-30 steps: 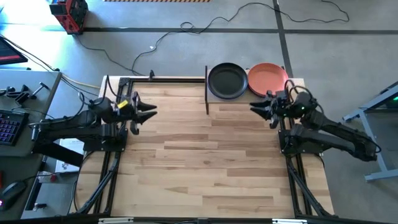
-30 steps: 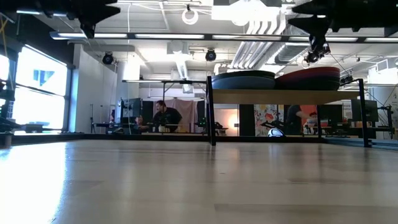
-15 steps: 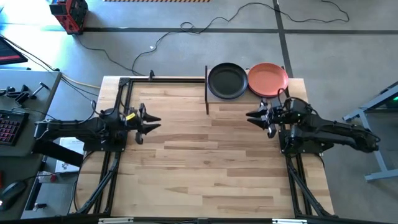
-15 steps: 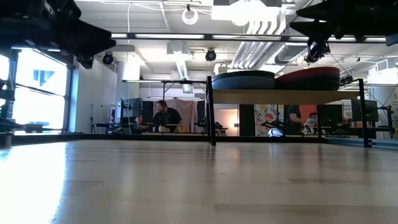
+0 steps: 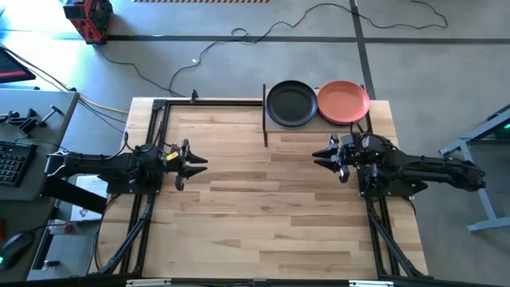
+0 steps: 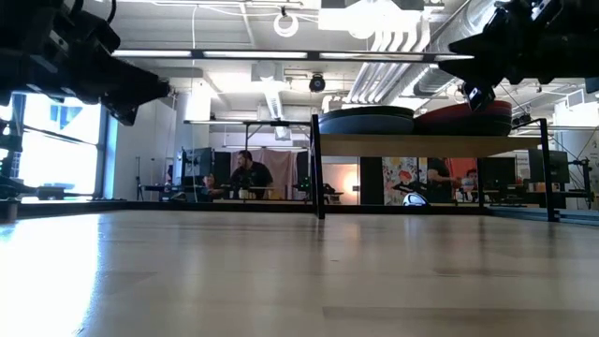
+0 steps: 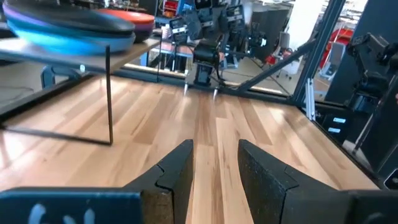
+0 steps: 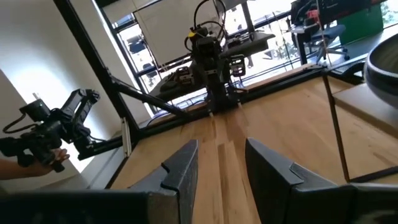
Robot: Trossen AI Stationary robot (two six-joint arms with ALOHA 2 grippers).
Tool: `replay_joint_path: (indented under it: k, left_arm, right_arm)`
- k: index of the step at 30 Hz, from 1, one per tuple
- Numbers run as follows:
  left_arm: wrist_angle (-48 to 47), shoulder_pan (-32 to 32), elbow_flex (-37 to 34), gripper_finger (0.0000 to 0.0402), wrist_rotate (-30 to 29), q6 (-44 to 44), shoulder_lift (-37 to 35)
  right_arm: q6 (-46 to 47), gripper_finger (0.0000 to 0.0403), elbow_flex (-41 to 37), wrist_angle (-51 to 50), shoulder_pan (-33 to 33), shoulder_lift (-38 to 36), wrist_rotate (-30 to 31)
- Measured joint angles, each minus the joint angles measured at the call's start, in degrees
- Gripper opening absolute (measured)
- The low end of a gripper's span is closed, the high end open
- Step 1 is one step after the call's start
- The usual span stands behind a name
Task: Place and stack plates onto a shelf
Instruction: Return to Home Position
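Note:
The shelf, a light-wood board on thin dark posts, stands at the table's far edge, right of centre. Two stacks of plates rest on it: a dark-topped stack on the left and an orange-topped stack on the right. In the left wrist view a pale blue plate shows under a dark one. My left gripper hovers open over the table's left side, pointing level toward the right. My right gripper hovers open at the right, just nearer than the shelf, pointing left. Nothing is between either pair of fingers.
Black frame rails run along the table's left and far edges and down the right side. The shelf's front-left post stands near the table's middle. A wide stretch of wooden table top lies between and in front of both arms.
Both grippers have come down and drawn toward the table's near edge. The right one has swung away from the shelf's front. Both now point more level. The plates have stayed on the shelf.

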Motion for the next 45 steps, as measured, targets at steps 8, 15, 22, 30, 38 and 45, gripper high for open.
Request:
replay_joint_path:
  k: [8,15,22,30,38,45]
  left_arm:
    - [1.93,0.02,-0.77,0.0115,-1.34,-1.73,-0.02]
    - [1.84,0.07,-0.77,0.0115,-3.86,-3.35,-0.02]
    - [1.58,0.08,-0.75,0.0115,-6.26,-6.09,0.01]
    - [-2.50,0.09,-0.71,0.0115,-6.48,-3.29,0.05]
    - [-4.41,0.09,-0.71,0.0115,-6.48,-3.26,0.05]
    - [-4.38,0.09,-0.71,0.0115,-6.48,-3.26,0.05]
  right_arm:
    - [-0.27,0.0117,-2.35,2.26,2.32,-0.07,0.50]
    - [1.06,0.0117,-5.78,3.28,4.40,-0.07,4.92]
    - [0.76,0.0117,-8.33,1.55,5.13,-0.09,17.63]
    - [-2.41,0.0117,-8.87,-0.84,5.15,-0.09,19.14]
    - [-2.85,0.0117,-8.87,-3.46,5.15,-0.09,18.84]
    - [-2.83,0.0117,-8.87,-3.83,5.15,-0.09,18.69]
